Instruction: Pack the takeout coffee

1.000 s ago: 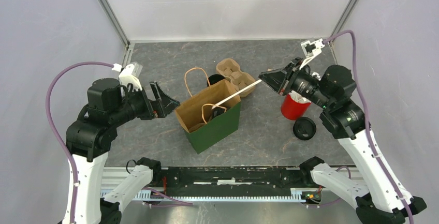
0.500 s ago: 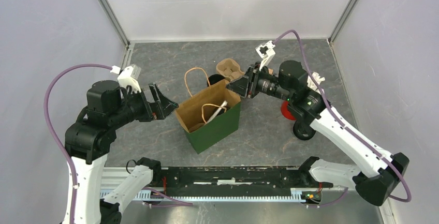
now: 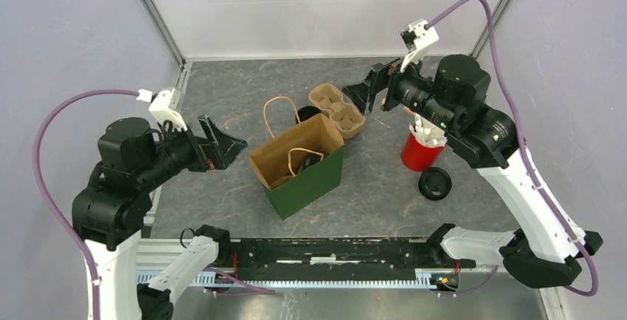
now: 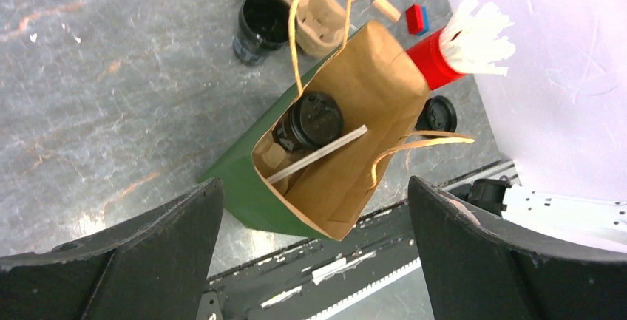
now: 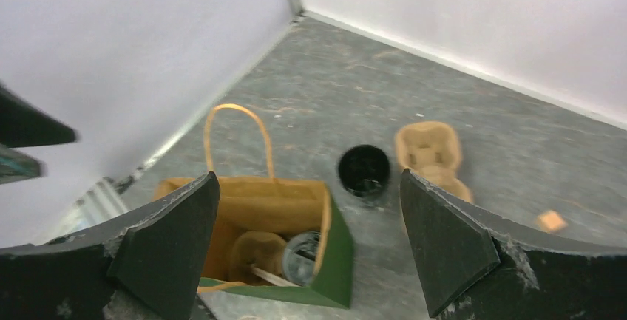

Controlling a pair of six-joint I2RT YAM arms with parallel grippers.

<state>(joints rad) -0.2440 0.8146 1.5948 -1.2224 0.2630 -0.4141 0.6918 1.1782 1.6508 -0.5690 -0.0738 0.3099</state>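
Note:
The takeout coffee [image 4: 314, 119], a small black cup with a black lid, stands inside the open green paper bag [image 3: 307, 183] beside a brown pulp piece, with a white stick [image 4: 318, 154] lying across them. From the right wrist the lidded cup [image 5: 299, 257] shows in the bag [image 5: 336, 261]. My left gripper [image 3: 225, 143] hangs open left of the bag, empty [image 4: 314, 187]. My right gripper [image 3: 366, 91] is open and empty, raised behind the bag to its right [image 5: 309, 179].
An open black cup [image 3: 307, 113] without a lid stands behind the bag, next to a brown pulp tray [image 3: 336, 109]. A red cup of white sticks [image 3: 420, 150] and a loose black lid [image 3: 435, 184] sit to the right. Small blocks [image 4: 416, 18] lie past the tray.
My right gripper carried a white stick over the bag, opened, left it inside, and pulled back up and to the right. The left arm drew back slightly, still open.

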